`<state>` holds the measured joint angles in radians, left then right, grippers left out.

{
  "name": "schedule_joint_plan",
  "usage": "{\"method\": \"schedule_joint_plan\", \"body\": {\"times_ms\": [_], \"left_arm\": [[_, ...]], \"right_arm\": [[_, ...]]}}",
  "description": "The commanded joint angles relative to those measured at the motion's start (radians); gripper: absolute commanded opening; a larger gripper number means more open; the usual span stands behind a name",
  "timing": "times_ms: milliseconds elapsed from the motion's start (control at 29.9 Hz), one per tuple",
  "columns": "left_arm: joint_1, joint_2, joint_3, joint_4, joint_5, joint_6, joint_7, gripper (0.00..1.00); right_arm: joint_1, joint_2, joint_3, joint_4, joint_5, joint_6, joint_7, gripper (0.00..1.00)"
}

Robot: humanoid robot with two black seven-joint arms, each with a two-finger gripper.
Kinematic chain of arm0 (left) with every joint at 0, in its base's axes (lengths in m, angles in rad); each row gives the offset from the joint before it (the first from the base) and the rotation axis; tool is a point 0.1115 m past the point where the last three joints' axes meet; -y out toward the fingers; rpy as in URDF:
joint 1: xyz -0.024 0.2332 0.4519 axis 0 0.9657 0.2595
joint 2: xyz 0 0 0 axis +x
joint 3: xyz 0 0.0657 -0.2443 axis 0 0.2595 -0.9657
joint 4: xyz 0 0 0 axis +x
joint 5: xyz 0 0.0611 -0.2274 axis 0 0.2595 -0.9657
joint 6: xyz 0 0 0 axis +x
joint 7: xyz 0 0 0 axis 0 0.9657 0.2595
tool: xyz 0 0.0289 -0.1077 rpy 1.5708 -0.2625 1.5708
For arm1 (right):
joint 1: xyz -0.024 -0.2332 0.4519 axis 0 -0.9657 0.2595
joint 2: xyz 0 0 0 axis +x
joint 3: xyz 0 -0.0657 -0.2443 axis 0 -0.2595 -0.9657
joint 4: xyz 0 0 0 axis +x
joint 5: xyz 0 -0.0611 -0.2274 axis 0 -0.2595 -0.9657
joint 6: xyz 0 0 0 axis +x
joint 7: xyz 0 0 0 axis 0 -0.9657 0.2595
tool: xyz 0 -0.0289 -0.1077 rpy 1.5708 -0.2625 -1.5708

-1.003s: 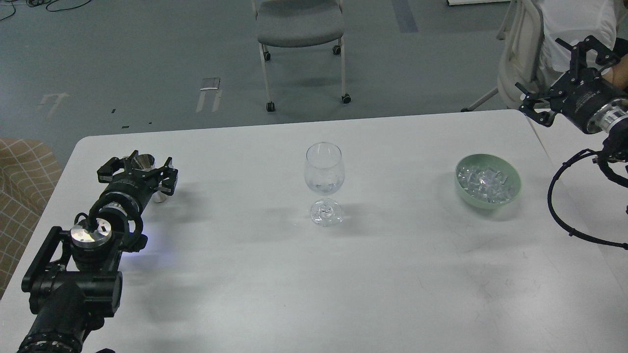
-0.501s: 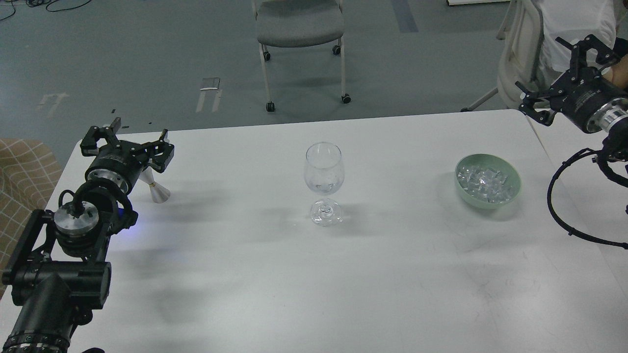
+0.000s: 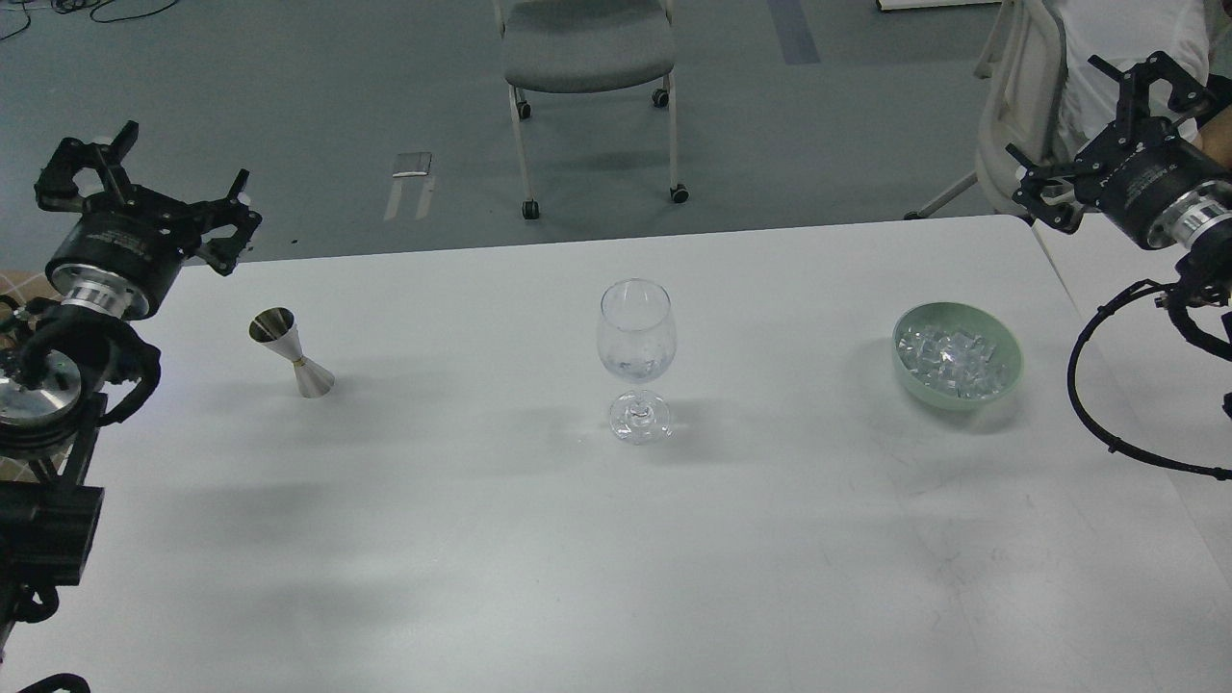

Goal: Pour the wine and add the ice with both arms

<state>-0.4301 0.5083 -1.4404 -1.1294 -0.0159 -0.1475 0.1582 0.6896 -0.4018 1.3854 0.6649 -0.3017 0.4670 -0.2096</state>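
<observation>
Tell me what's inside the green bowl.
The bowl holds a heap of clear ice cubes. The top layer shows; the bowl's bottom beneath them is covered.

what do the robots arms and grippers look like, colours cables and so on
Both arms are black, built of thick jointed segments. Each wrist carries a silver metal ring behind the left gripper and the right gripper, which are black, angular, skeletal claws. A silver disc caps a left arm joint. Black cables loop beside each arm.
</observation>
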Motion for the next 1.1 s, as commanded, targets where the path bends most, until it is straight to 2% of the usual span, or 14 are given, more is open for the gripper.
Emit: {"method": "schedule_joint_plan", "body": {"times_ms": [0,134,301,435,535,668,802,902,1070], "left_arm": [[-0.064,0.064,0.096,0.016,0.053,-0.055,-0.012,0.98],[-0.140,0.072,0.155,0.042,0.170,-0.055,-0.020,0.98],[-0.240,0.047,0.192,0.174,0.254,-0.052,-0.020,0.98],[-0.352,0.038,0.329,0.311,0.260,-0.063,-0.022,0.98],[-0.403,0.007,0.360,0.373,0.252,-0.064,-0.023,0.98],[-0.427,-0.034,0.350,0.384,0.241,-0.057,-0.052,0.98],[-0.443,-0.027,0.357,0.384,0.246,-0.066,-0.028,0.96],[-0.440,-0.033,0.348,0.382,0.240,-0.072,-0.031,0.96],[-0.435,-0.027,0.348,0.387,0.211,-0.135,-0.048,0.96]], "right_arm": [[0.011,0.004,0.003,0.010,0.003,0.002,0.012,1.00],[0.033,0.021,0.003,0.010,0.003,0.004,0.015,1.00],[0.085,0.061,0.003,0.010,0.003,0.002,0.016,1.00],[0.140,0.078,0.001,-0.001,0.001,-0.001,0.019,1.00],[0.169,0.090,-0.002,-0.008,0.000,-0.002,0.019,1.00],[0.192,0.103,-0.009,-0.010,-0.004,-0.004,0.019,1.00],[0.189,0.094,-0.017,-0.011,-0.007,-0.005,0.019,1.00],[0.183,0.078,-0.045,-0.031,-0.033,-0.007,0.019,1.00],[0.162,-0.012,-0.100,-0.028,-0.051,-0.004,0.019,1.00]]}}
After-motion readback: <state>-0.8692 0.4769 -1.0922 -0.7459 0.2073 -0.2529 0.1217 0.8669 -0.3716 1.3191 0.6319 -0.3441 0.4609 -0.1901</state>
